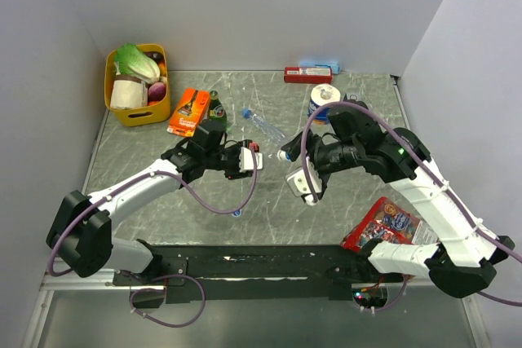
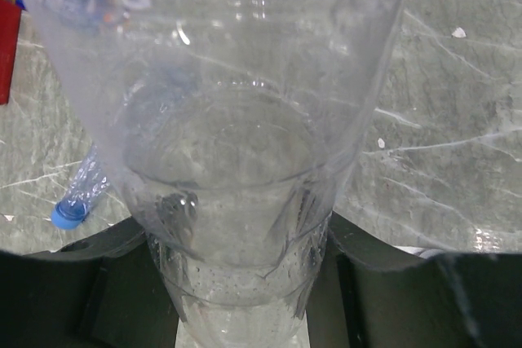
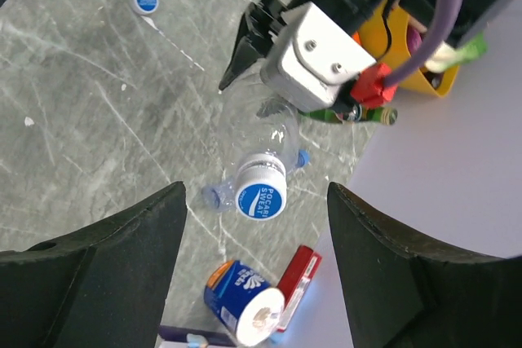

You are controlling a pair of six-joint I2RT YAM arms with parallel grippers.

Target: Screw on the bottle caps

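left gripper [image 2: 245, 270] pinches the bottle [image 2: 236, 160] sideways, neck aimed straight at the right gripper [image 3: 254, 201], whose spread fingers sit either side of the blue cap [image 3: 261, 191]

Seen from above, the light is bright, even and diffuse. The grey marbled table [image 1: 151, 147] carries only faint, soft-edged shadows, and detail is crisp. In the left wrist view the clear colourless plastic bottle [image 2: 245, 160] is so close that it blurs, streaked with white glare, and it warps the tabletop seen through it. In the right wrist view the black fingers [image 3: 98, 258] of the right gripper [image 3: 253, 201] are dark and out of focus, while the round blue screw cap [image 3: 261, 193] is sharp.
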